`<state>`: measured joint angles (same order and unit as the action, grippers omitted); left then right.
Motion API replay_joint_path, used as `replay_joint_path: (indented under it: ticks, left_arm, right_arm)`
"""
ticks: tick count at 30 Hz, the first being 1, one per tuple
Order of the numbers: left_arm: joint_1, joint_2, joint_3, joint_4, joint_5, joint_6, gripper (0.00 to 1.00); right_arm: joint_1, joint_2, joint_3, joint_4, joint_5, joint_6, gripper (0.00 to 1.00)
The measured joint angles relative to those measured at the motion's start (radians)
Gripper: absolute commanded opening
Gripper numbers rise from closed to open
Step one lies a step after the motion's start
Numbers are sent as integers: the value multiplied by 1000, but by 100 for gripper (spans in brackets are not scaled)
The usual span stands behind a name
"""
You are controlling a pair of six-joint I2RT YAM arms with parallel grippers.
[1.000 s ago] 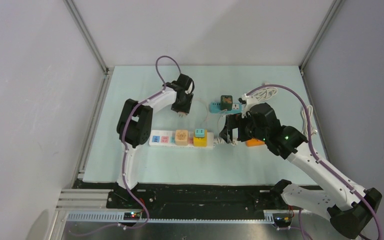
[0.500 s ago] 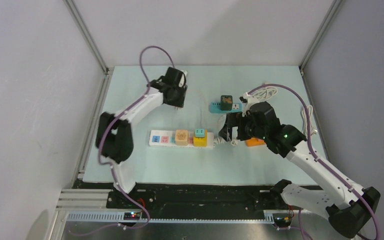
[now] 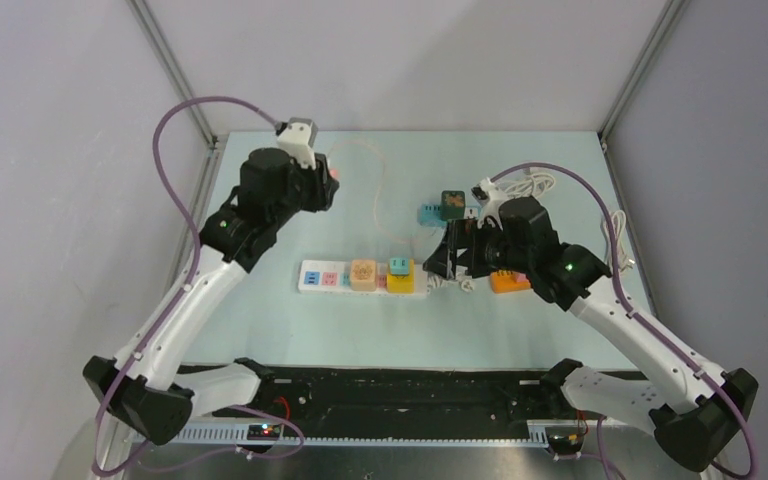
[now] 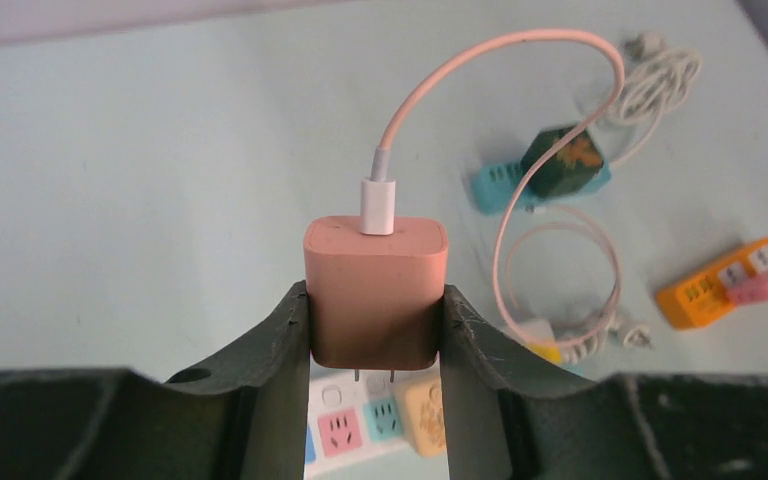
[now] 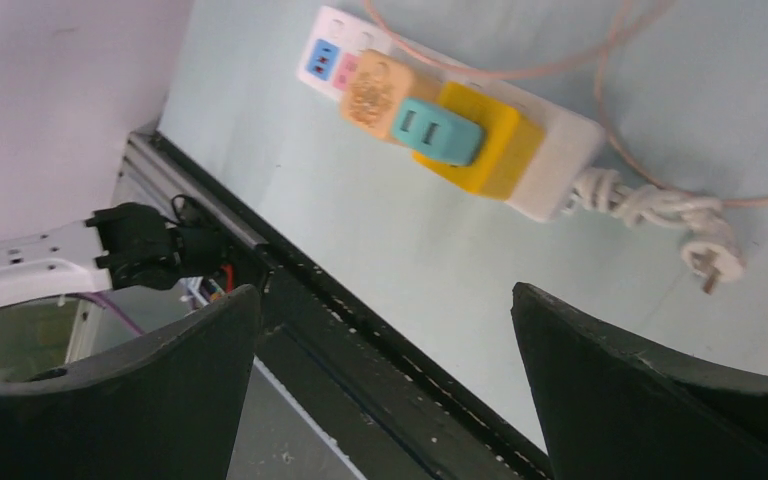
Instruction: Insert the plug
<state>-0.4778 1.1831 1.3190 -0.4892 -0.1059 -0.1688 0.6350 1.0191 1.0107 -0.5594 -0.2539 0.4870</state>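
Where the left gripper point(image 4: 375, 297) stands: raised over the far-left part of the table point(image 3: 360, 335), well apart from everything lying on it.
Left gripper, state: both fingers point(image 4: 280, 340) pressed against the flanks of the plug point(image 4: 375, 255) — held, with nothing else between the jaws.
Plug: salmon-pink block, upright between the fingers, its two metal prongs point(image 4: 375, 376) pointing down past the fingertips, bare.
Cable point(image 4: 520, 40): pale pink, entering the plug's top through a white connector point(image 4: 377, 205), arching away ahead of the gripper and down into a loose coil on the table.
Power strip point(image 5: 563, 150): white, flat on the table, below and ahead of the left gripper. In the left wrist view its pink socket point(image 4: 340, 432) and teal socket point(image 4: 385, 420) show just under the prongs, both free.
Occupied positions: a tan adapter point(image 3: 363, 273) and a teal-on-yellow adapter point(image 3: 399, 275), toward the strip's corded end.
Right gripper point(image 5: 385, 295): jaws at full spread, holding nothing — hovering near the strip's corded end, not touching it.
Other items: a blue strip point(image 4: 495, 185) carrying a dark green cube, and an orange strip point(image 4: 705, 300), both ahead and to the right of the left gripper.
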Motion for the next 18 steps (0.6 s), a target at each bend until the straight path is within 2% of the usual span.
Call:
replay_joint_path:
  ticks: [4,9,15,18]
  left_arm:
    - [-14,-71,-146,16,-5,-24,14]
    - [-80,-188,-306,23,-22,-51,14]
    - [-196,-359,-409,47,-27,-49,14]
    - [-254,-430,-450,60,-49,-51,13]
  right_arm:
    - [66,2,33,40,-13,14,99]
    - [174,67,143,81,-14,12,81]
    - [294,198,257,131,12,16,70]
    - [335,269,310,132,19,18,69]
